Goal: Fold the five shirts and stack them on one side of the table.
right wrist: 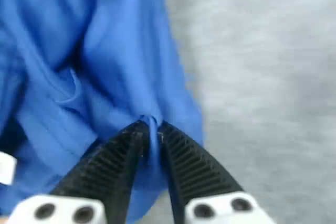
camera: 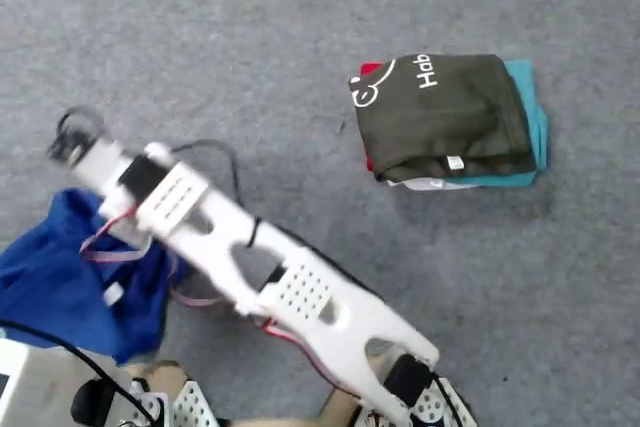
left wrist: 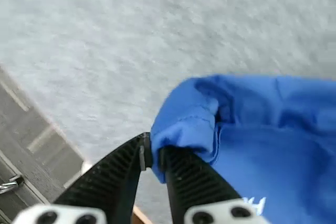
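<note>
A crumpled blue shirt [camera: 60,282] lies at about 8 o'clock on the grey felt table [camera: 250,37], well apart from the stack [camera: 450,122] of folded shirts at about 2 o'clock. Both grippers have hold of the blue cloth. The left gripper [left wrist: 152,148] has its two black ribbed fingers [left wrist: 181,174] squeezed together on a rolled, stitched edge of the shirt. The fabric bulges just past the fingertips and the grey table lies beyond it. The right gripper [right wrist: 149,127] is pinched nearly closed on a thin ridge of the same shirt, with only the cloth between its tips and loose folds spreading away from the grip.

In the high view, a white arm [camera: 250,257] slants from a base at about 5 o'clock towards 9 o'clock, its far end over the blue shirt. It is the right arm. Red and white wires [camera: 105,247] trail from it across the blue cloth.

On the stack, a dark olive shirt [camera: 440,112] with white print sits on top. A teal shirt [camera: 530,107] shows along the stack's 3 o'clock side, a red shirt [camera: 371,70] peeks out at its 10 o'clock corner, and a white shirt [camera: 430,184] edges out at 6 o'clock.
</note>
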You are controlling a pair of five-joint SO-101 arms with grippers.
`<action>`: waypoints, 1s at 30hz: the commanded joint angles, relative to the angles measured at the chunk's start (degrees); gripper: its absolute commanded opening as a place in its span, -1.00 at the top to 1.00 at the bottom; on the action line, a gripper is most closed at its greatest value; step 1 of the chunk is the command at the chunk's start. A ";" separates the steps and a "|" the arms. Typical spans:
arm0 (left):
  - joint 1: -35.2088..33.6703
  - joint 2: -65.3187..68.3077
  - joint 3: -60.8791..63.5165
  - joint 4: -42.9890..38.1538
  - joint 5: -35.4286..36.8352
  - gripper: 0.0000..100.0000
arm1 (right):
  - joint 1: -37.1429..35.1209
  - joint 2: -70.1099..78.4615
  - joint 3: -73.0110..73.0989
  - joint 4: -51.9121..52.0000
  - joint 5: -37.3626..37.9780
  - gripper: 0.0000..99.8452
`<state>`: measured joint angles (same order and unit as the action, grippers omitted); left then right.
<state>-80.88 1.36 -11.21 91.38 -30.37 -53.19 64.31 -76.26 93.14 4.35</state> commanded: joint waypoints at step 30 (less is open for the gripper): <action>21.23 6.42 22.37 -26.02 -0.97 0.94 | 13.27 -1.89 -14.11 8.18 -7.74 0.98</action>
<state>-58.55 11.03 11.38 65.63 -30.99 -36.92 64.31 -91.38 100.88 -3.47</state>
